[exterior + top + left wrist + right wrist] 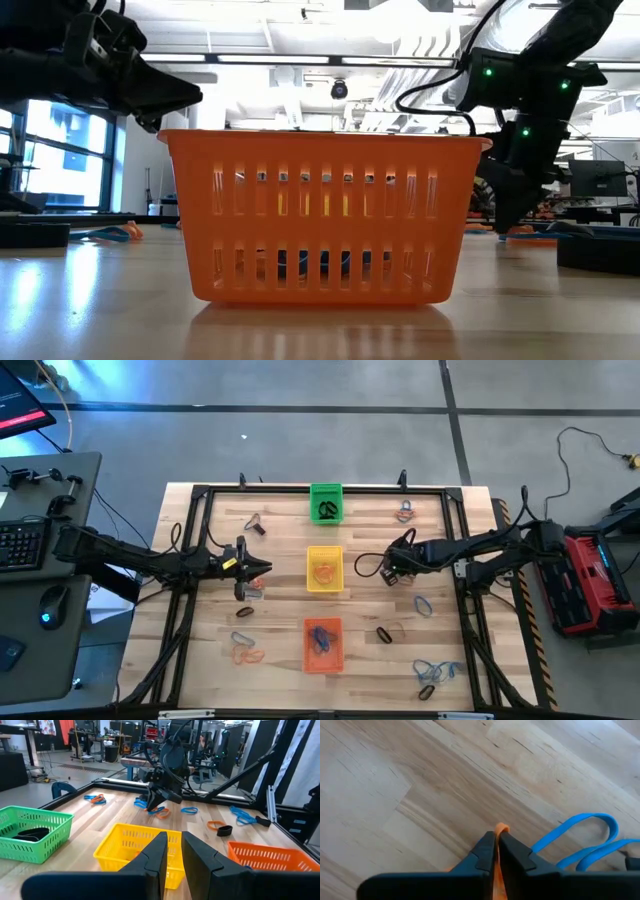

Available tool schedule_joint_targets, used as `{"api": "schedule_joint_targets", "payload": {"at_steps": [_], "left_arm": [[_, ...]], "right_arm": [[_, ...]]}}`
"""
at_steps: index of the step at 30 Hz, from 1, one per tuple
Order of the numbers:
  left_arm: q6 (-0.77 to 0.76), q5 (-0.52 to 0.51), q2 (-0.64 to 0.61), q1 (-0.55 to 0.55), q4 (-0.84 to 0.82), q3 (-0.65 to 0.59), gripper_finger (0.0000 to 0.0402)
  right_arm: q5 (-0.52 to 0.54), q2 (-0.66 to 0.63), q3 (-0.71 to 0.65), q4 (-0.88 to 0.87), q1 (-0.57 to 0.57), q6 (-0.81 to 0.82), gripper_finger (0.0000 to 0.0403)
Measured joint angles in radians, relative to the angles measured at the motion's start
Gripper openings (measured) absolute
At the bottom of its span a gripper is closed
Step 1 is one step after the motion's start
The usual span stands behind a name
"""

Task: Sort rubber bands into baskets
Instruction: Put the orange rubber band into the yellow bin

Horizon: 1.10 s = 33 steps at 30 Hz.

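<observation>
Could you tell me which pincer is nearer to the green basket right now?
Left, though only slightly. The left pincer hovers beside the yellow basket, diagonally off from the green basket. The right pincer is low at the table on the opposite side, shut on an orange rubber band.

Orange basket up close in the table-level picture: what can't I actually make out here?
- Low view: the orange basket fills the middle and hides the table behind it; its contents show only through the slots.
- Right wrist view: the orange rubber band pinched in the right hand is mostly hidden by its fingers.
- High view: the bands in the green basket are too small to count.
</observation>
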Motion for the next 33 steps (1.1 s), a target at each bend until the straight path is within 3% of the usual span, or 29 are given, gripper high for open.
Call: {"api": "schedule_joint_targets", "payload": {"at_steps": [4, 13, 21, 28, 33], "left_arm": [[-0.008, 0.000, 0.000, 0.000, 0.000, 0.000, 0.0046], [-0.015, 0.000, 0.000, 0.000, 0.000, 0.000, 0.0046], [-0.015, 0.000, 0.000, 0.000, 0.000, 0.000, 0.0046], [-0.015, 0.000, 0.000, 0.000, 0.000, 0.000, 0.0046], [-0.015, 0.000, 0.000, 0.000, 0.000, 0.000, 0.0046]], "right_arm": [[0.010, 0.000, 0.010, -0.011, 0.008, 0.000, 0.0005], [0.155, -0.001, 0.173, -0.090, 0.107, -0.066, 0.0001], [0.154, -0.001, 0.256, 0.208, 0.174, -0.272, 0.0000], [-0.001, 0.064, 0.256, 0.528, 0.185, -0.439, 0.0000], [-0.032, 0.177, 0.321, 0.566, 0.185, -0.479, 0.0000]]}}
